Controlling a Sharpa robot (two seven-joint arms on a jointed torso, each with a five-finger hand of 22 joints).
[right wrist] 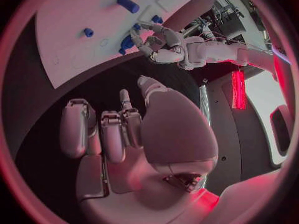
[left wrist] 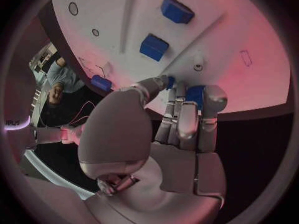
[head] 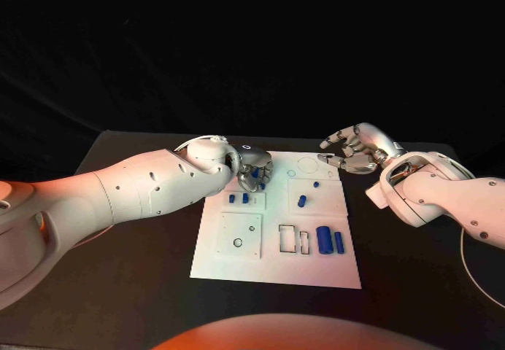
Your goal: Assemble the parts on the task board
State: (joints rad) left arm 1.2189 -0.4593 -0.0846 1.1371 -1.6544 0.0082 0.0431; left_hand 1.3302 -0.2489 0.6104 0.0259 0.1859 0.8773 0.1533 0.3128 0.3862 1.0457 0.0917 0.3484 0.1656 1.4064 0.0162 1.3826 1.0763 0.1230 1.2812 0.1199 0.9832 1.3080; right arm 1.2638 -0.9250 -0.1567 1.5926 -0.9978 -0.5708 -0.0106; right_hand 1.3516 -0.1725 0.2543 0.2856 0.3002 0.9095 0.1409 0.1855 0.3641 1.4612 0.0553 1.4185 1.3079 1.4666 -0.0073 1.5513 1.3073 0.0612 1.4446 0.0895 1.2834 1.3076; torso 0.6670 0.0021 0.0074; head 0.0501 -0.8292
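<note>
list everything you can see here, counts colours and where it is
table: one, black, under everything
task board: one, white plate, middle of the table, marked with outlined rectangles and circles
tall blue parts: two, blue, side by side at the board's near right
small blue parts: about four, blue, two right of the board's middle, two close together by the left hand
left hand: one, silver, over the board's far left corner, fingers curled down at a blue part; whether it grips one cannot be told
right hand: one, silver, off the board's far right corner, fingers curled in, holding nothing
arms: two, white, entering from either side
</note>
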